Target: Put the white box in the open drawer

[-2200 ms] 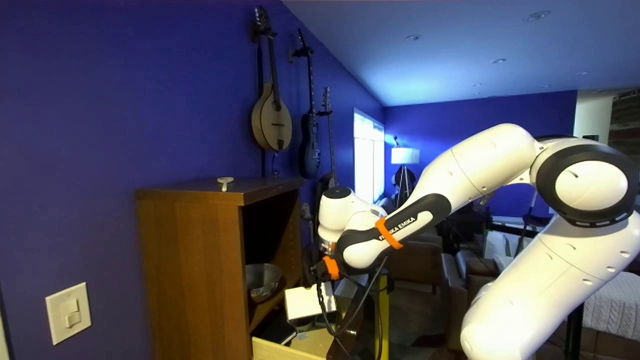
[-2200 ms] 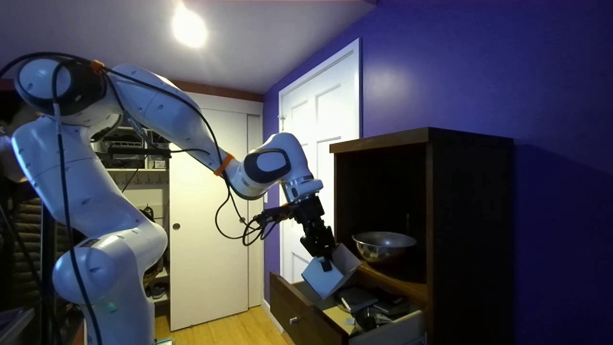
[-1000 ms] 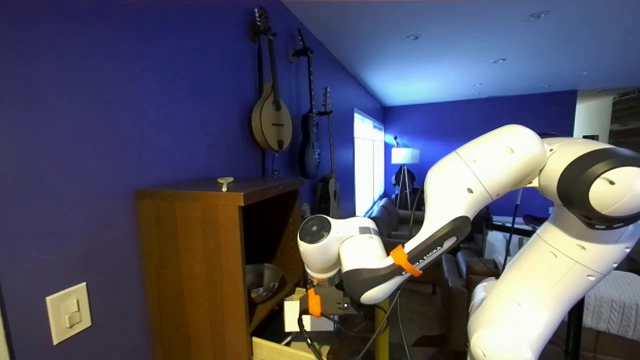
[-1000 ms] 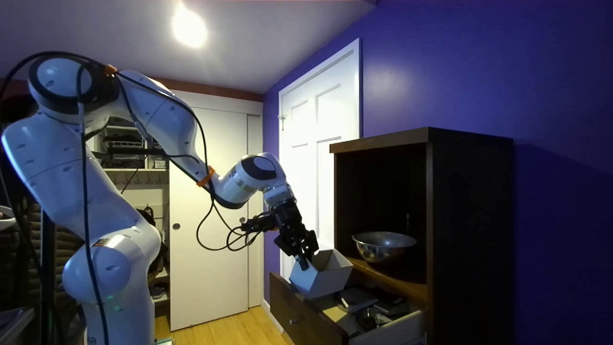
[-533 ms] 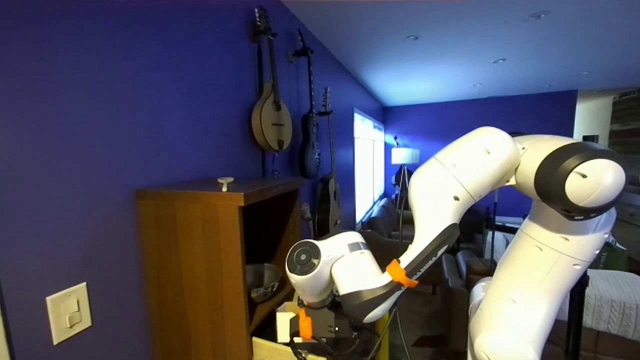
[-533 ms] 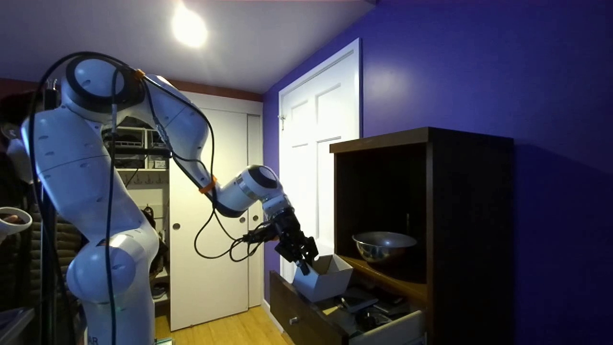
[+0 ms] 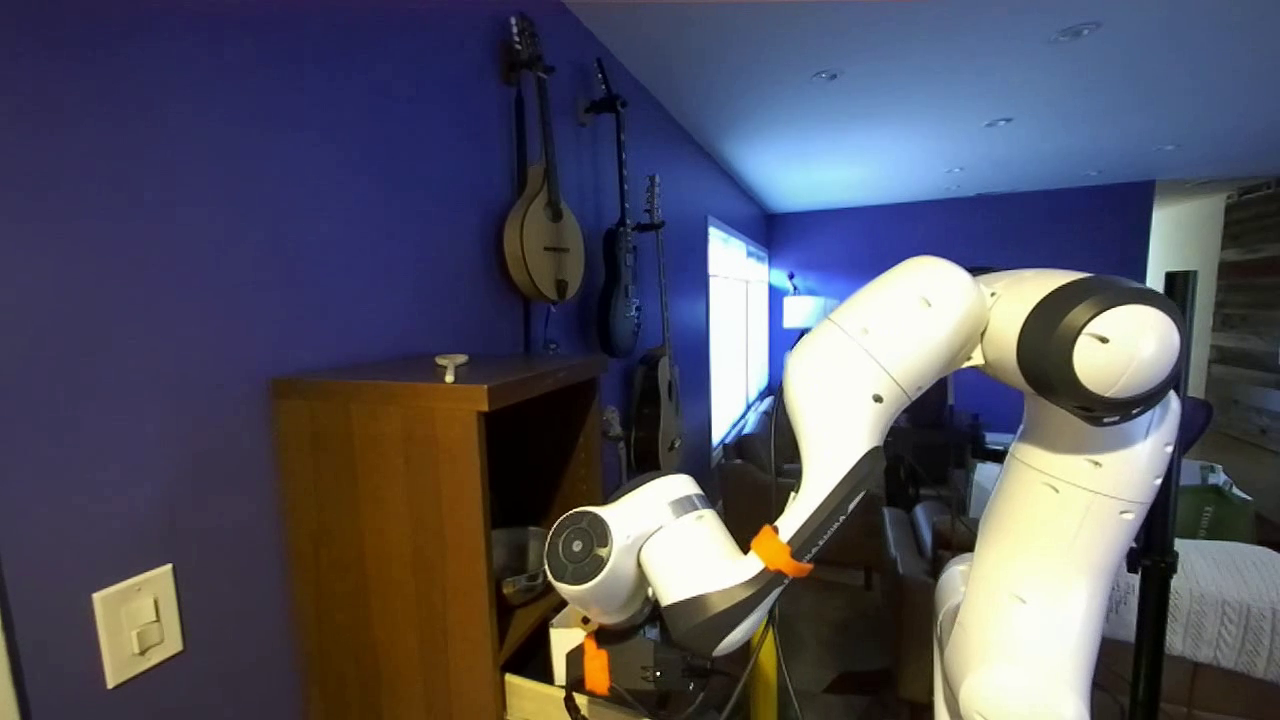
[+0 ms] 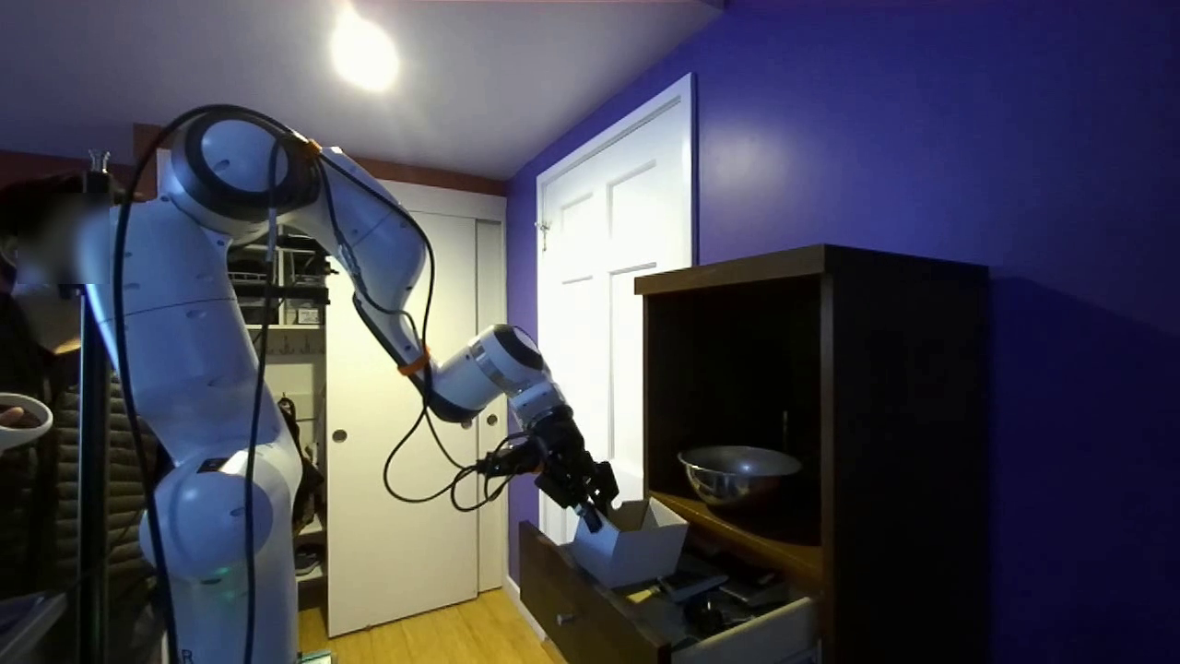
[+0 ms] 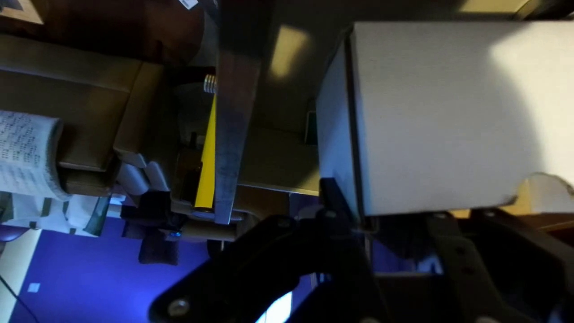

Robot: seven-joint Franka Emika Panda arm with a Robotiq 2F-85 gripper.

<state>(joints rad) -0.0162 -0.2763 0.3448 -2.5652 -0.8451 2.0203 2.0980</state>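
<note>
Light wood floor, pale-sided open drawer above it, dark flat items lying inside the drawer

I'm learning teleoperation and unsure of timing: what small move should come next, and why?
Probably ease the white box slightly lower: in an exterior view it is over, perhaps partly in, the open drawer, its rim higher than the drawer front, with the gripper at that rim. Contact underneath and grip firmness can't be judged.

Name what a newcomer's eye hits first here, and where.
Likely the big white robot arm, arching through both exterior views. Next, its gripper with the white box at the open drawer. In an exterior view, stringed instruments hang on the purple-blue wall.
</note>
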